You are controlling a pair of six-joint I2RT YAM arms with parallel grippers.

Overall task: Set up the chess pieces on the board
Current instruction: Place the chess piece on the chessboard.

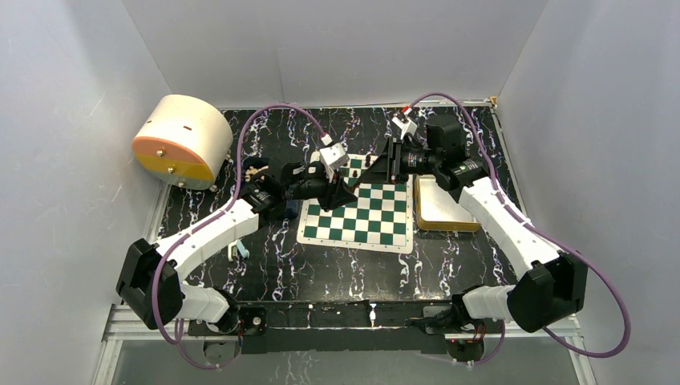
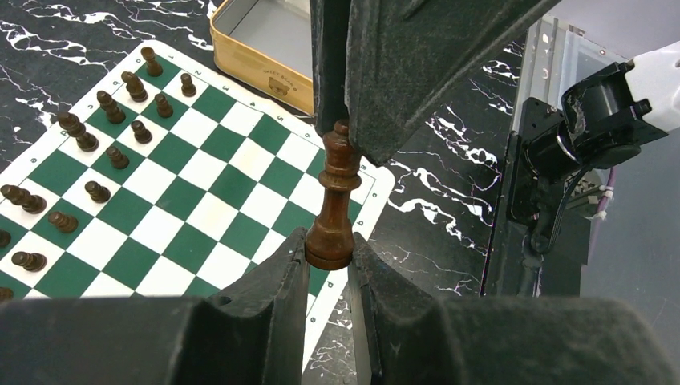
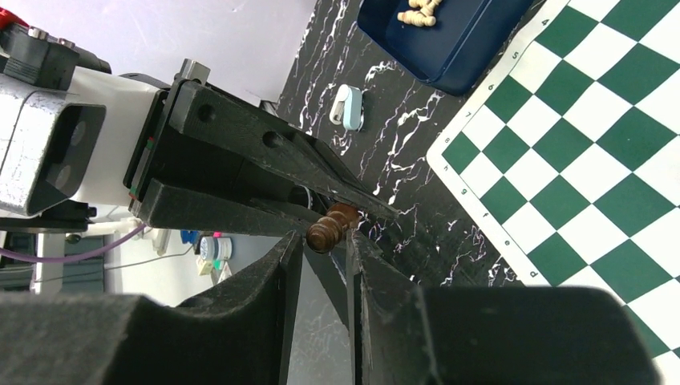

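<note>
tall dark piece gripped between two grippers over the board

a tall dark brown chess piece [image 2: 331,210] is held in the air, its round base clamped between the fingertips of the left gripper [image 2: 329,258], with both fingers pressed against it. the knobbed top of the piece is met by the right gripper [image 3: 324,241], which reaches in from the opposite side. in the right wrist view the piece's end is seen between that gripper's fingertips, which stand a little apart with a thin gap on one side. whether the top is pinched by them cannot be told.

in the top view the two grippers are seen tip to tip above the far part of the board [image 1: 365,238], which lies flat on the black marbled table [image 1: 449,265].

other dark chess pieces [image 2: 118,156] are set upright in two rows along one edge of the board, one to a square. most of the remaining green and white squares are left bare.

a gold tin tray [image 2: 258,70] is placed just beside the board on the right arm's side. a dark blue tray [image 3: 453,50] holding pale pieces [image 3: 417,10] is seen off the opposite edge. a cream cylinder with an orange and yellow face [image 1: 180,140] is seen at the far left of the table.
</note>
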